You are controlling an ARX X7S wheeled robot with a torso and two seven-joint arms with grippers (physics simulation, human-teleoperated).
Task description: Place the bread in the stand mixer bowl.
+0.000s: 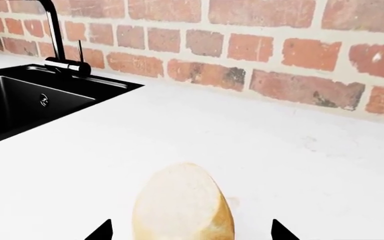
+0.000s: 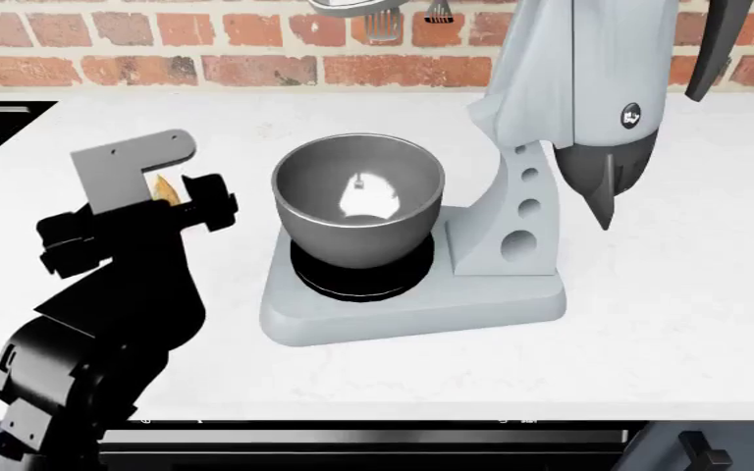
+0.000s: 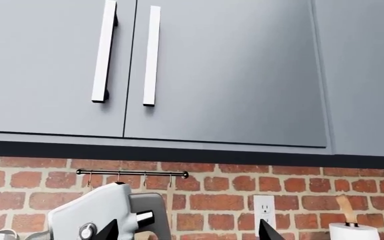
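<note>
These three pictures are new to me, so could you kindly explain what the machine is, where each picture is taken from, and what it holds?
It is a simulated wheeled robot with two arms, steered by a person. The head camera looks down on a white counter where a light-grey stand mixer carries a dark-grey bowl, with nothing visible inside it. The left gripper hangs just beside the bowl. Its own wrist camera shows the bread, a pale loaf chunk, between the two dark fingertips, with a black sink and brick wall beyond. Whether the fingers actually clamp it is not visible. The right wrist camera points upward at grey cabinets, so that arm is raised; its gripper holds nothing.
</note>
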